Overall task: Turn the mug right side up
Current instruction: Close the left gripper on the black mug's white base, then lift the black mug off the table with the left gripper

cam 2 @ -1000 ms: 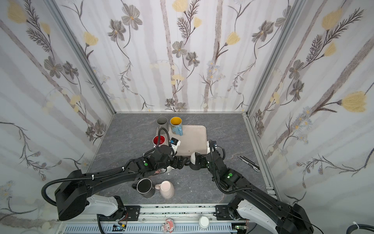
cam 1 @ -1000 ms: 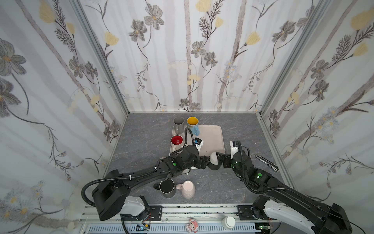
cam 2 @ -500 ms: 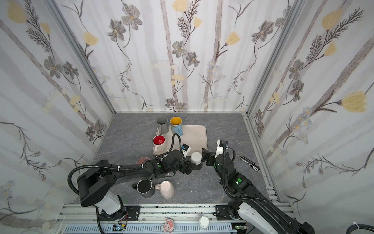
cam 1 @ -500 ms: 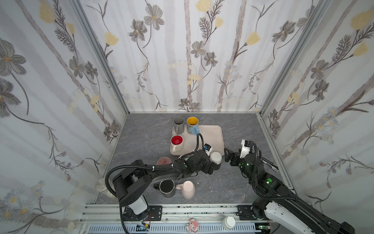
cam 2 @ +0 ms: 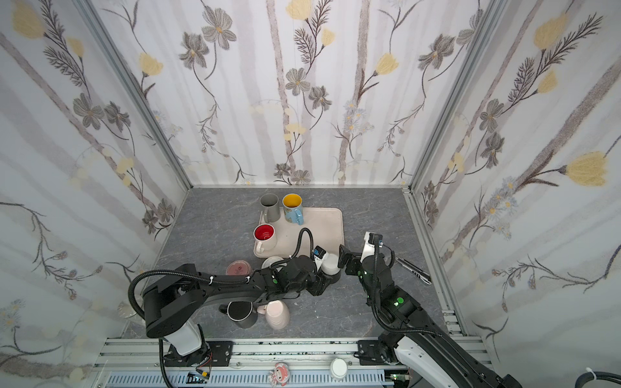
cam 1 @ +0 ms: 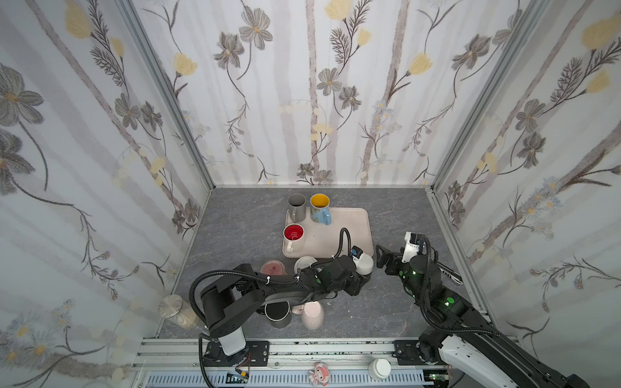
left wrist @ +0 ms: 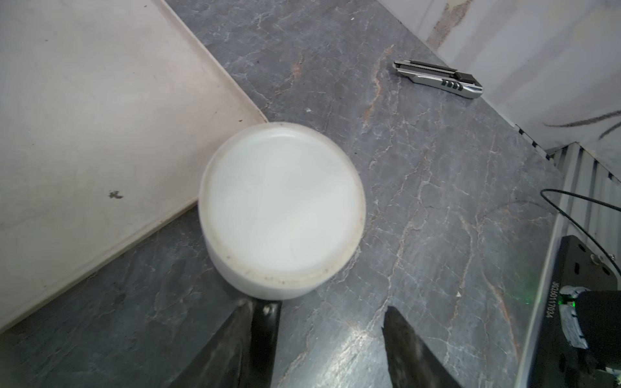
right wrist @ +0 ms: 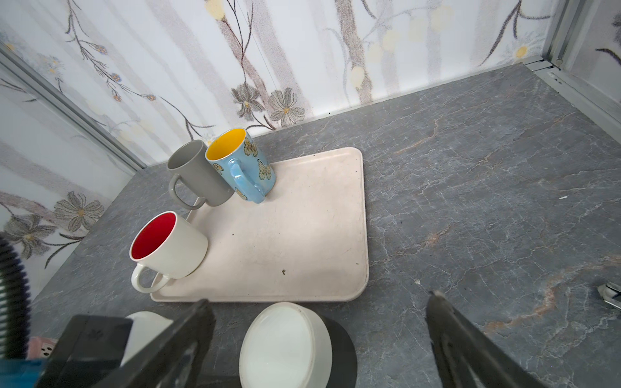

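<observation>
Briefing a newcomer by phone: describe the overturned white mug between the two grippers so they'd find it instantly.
Start at the beige tray on the grey table. At its near right corner sits a white mug, bottom up. Unlike the upright red-lined mug on the tray, it shows a flat white base.

The mug [left wrist: 282, 208] looks like smooth, glossy white ceramic, with a dull unglazed ring on its base. The counter [left wrist: 437, 201] is grey veined stone with a soft shine. The tray [left wrist: 84, 117] is matt beige plastic, a little stained. The knife [left wrist: 438, 79] is brushed metal with black plastic parts.
</observation>
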Tool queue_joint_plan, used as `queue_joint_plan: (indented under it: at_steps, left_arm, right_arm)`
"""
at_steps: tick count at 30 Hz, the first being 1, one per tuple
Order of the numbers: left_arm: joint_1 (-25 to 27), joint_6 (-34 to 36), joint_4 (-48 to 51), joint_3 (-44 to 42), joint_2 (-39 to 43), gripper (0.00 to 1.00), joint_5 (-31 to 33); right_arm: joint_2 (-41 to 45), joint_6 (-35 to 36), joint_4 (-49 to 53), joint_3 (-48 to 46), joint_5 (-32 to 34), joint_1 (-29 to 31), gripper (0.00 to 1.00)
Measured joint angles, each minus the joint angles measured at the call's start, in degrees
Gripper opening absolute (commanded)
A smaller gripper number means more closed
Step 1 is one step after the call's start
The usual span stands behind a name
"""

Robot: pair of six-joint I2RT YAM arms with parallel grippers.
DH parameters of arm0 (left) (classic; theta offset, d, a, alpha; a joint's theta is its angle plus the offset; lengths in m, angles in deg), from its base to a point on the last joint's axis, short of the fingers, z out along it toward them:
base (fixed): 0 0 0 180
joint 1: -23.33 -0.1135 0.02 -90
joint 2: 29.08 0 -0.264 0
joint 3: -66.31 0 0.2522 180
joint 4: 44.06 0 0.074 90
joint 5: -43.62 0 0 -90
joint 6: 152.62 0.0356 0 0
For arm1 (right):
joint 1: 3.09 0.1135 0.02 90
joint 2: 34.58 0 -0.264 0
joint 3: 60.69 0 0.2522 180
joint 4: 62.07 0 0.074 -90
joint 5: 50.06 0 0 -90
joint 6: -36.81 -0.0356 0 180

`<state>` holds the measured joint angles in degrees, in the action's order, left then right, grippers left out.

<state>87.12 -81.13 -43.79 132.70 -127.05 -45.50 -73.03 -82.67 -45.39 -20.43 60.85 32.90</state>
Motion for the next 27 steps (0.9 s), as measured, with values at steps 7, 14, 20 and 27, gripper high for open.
queue_joint_plan:
  at_steps: [7, 14, 20, 27]
  left_arm:
    - [0.3, -1.0, 3.1, 1.6, -0.7, 0.74, 4.5]
    - [1.5, -1.0, 2.8, 0.1, 0.7, 0.74, 7.4]
    - [2.1, -0.9, 2.5, -1.6, 1.8, 0.60, 10.0]
    - [2.5, -0.4, 1.8, -1.6, 0.8, 0.48, 11.5]
  right_arm:
    - [1.0, 0.1, 0.0, -0.6, -1.0, -0.3, 0.98]
    - [1.9, 0.2, 0.1, -1.2, -1.1, -0.7, 0.98]
    - [1.9, 0.0, 0.1, -1.2, -1.1, -0.8, 0.98]
    - [1.7, -0.5, 0.1, -1.3, -1.5, -1.0, 0.98]
